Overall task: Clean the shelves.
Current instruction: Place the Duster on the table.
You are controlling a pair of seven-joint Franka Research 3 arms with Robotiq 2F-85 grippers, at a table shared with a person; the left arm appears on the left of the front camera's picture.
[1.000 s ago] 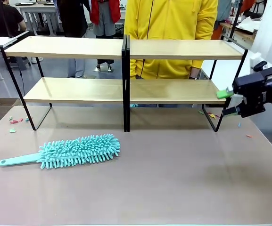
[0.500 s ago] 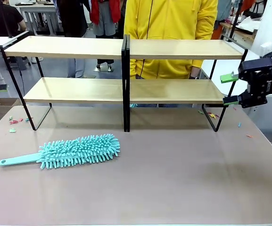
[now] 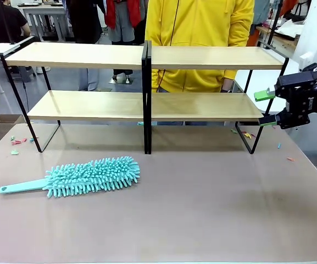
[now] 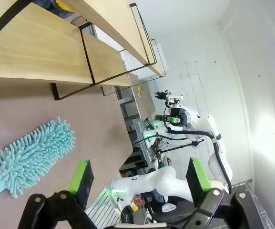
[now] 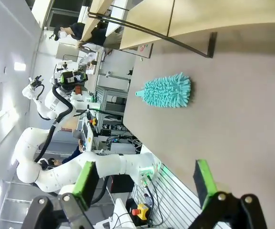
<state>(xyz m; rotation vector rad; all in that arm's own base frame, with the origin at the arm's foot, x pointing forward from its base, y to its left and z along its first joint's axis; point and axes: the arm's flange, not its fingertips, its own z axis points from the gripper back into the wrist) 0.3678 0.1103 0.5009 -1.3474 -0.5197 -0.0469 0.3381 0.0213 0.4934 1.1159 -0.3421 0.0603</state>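
- No brand, label or writing can be read on anything here except ROBOTIQ on the right claw.
- The shelves (image 3: 147, 82) stand at the far side of the table (image 3: 202, 209), two tiers of long light wooden boards on a thin black frame with a central black upright; both boards are bare.
- A teal microfibre duster (image 3: 84, 176) lies flat on the table in front of the left half of the shelves, handle pointing left, touched by neither claw.
- The right claw (image 3: 266, 109) hangs in the air just beside the right end of the shelves, level with the lower board, fingers pointing left, jaws spread apart and holding nothing.
- The left claw (image 4: 139, 177) is high over the table, jaws wide apart and empty, with the duster below it.
- A person in a yellow hoodie (image 3: 199, 33) stands behind the shelves.
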